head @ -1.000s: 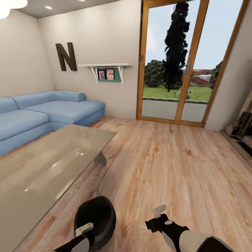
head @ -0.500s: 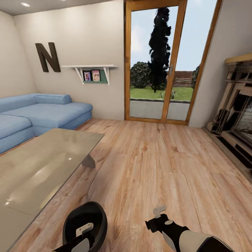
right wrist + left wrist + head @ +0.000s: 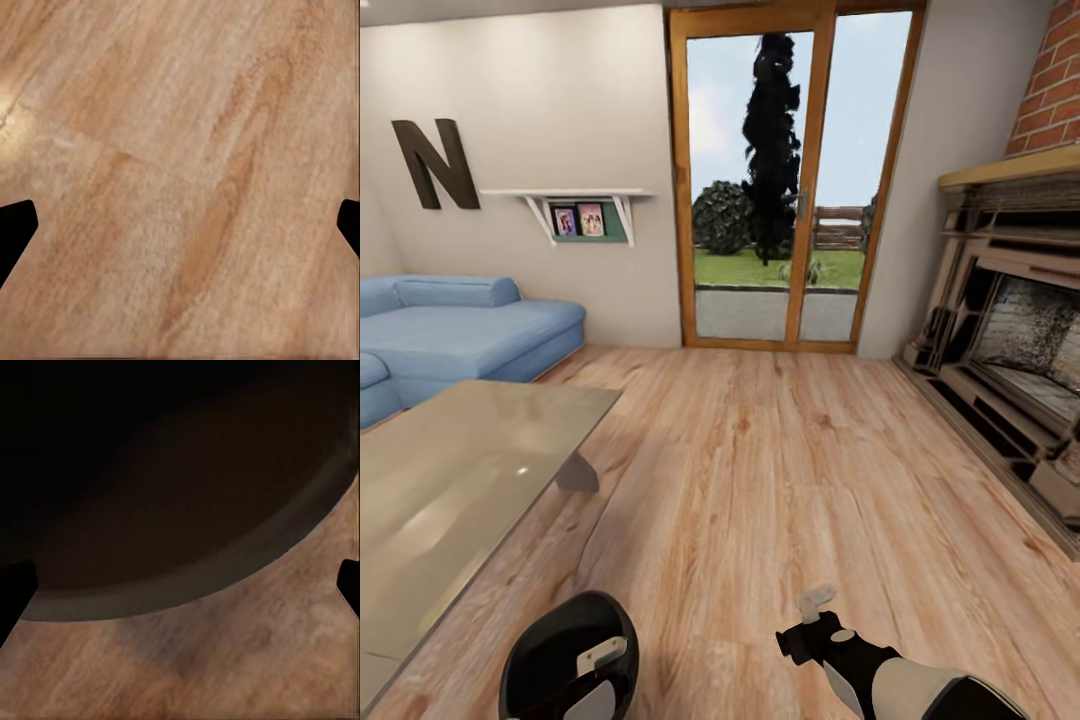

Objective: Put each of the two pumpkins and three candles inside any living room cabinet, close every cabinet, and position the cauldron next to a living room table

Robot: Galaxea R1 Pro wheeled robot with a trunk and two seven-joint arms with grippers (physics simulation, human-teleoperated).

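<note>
cauldron (image 3: 555, 650) on floor, directly under left gripper (image 3: 600, 672), beside table (image 3: 450, 480)

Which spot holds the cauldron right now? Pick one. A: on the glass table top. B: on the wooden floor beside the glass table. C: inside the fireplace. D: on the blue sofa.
B: in the head view the cauldron sits on the wooden floor, just off the edge of the glass table.

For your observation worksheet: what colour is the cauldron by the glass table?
Black, the cauldron shows best in the head view, at the lower left near the table.
</note>
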